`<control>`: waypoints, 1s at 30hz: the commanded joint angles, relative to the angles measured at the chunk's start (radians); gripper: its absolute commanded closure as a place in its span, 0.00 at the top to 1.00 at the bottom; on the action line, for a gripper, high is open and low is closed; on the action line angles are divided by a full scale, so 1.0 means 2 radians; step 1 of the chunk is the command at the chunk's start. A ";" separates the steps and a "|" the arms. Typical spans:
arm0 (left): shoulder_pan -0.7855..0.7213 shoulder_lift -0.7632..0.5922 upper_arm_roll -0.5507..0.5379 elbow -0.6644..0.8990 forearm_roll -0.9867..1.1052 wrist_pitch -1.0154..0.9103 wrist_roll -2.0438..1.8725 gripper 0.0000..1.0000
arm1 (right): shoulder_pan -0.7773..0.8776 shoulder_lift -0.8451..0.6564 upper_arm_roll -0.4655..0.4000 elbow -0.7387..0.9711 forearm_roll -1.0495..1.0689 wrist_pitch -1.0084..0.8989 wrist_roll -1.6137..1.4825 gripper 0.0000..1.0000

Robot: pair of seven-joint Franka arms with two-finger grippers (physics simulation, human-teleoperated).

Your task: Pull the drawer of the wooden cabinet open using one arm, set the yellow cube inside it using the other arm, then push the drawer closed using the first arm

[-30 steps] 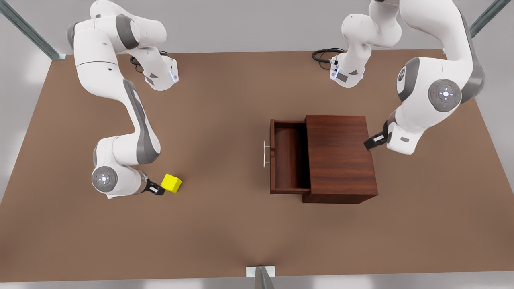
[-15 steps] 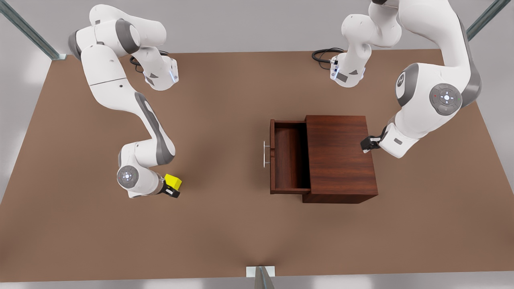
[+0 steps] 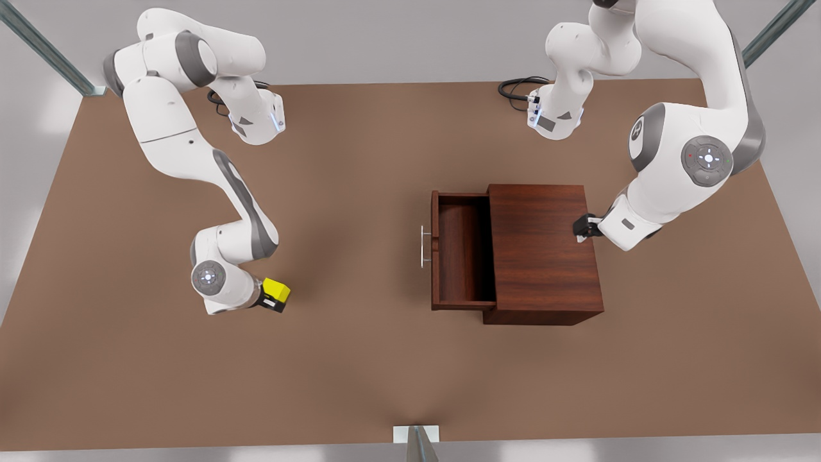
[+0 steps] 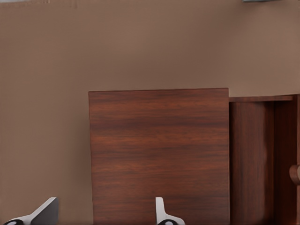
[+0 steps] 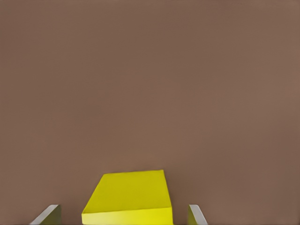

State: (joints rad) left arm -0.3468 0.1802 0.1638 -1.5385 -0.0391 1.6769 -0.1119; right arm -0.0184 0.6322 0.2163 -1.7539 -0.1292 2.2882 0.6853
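The yellow cube (image 3: 277, 290) sits on the table at the front view's left. My right gripper (image 3: 274, 301) is open and straddles it; in the right wrist view its fingertips (image 5: 47, 214) flank the cube (image 5: 129, 197) with a gap on each side. The wooden cabinet (image 3: 542, 250) stands at the front view's right. Its drawer (image 3: 458, 250) is pulled out toward the front view's left, empty, with the silver handle (image 3: 423, 246) in front. My left gripper (image 3: 580, 228) hovers open over the cabinet's far edge, above the cabinet top (image 4: 159, 150).
Both arm bases (image 3: 256, 122) stand along the table's back edge, with black cables (image 3: 516, 86) beside the one on the front view's right. Bare brown table (image 3: 359, 321) lies between the cube and the drawer. Metal frame posts (image 3: 45, 48) rise at the corners.
The right arm swung in over the cube, so its gripper now straddles it. The left gripper drifted a little toward the front view's left, onto the cabinet's edge.
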 commanded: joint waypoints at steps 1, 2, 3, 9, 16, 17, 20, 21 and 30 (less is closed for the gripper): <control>-0.001 0.000 -0.001 0.000 0.000 0.000 0.051 1.00 | -0.001 0.002 0.001 -0.006 -0.007 0.023 -0.008 1.00; -0.001 0.000 -0.001 0.001 0.000 0.000 0.051 1.00 | -0.001 0.002 0.001 -0.008 -0.007 0.023 -0.008 1.00; -0.001 0.000 -0.001 0.000 0.001 0.000 0.051 1.00 | 0.000 0.004 0.002 -0.008 -0.007 0.023 -0.008 1.00; -0.001 0.000 -0.001 0.000 0.001 -0.001 0.052 1.00 | 0.000 0.021 0.002 -0.009 -0.017 0.051 -0.005 1.00; -0.001 0.000 -0.001 0.000 0.001 -0.001 0.052 1.00 | -0.005 0.018 0.002 -0.009 -0.017 0.043 -0.004 0.64; -0.001 0.000 -0.001 0.000 0.001 -0.001 0.052 1.00 | -0.005 0.017 0.002 -0.009 -0.017 0.041 0.002 0.52; -0.001 0.000 -0.001 0.000 0.001 -0.001 0.052 1.00 | -0.008 -0.005 0.005 -0.009 -0.013 0.008 0.002 0.47; -0.001 0.000 -0.001 0.000 0.001 -0.001 0.052 1.00 | -0.008 -0.018 0.008 -0.007 -0.011 -0.012 0.003 0.47; -0.001 0.000 -0.001 -0.001 0.001 -0.001 0.052 1.00 | 0.034 -0.049 0.051 0.164 0.029 -0.275 0.150 0.49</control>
State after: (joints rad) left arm -0.3498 0.1821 0.1623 -1.5407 -0.0375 1.6755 -0.0270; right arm 0.0376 0.5342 0.3157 -1.4516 -0.0633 1.9881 0.7107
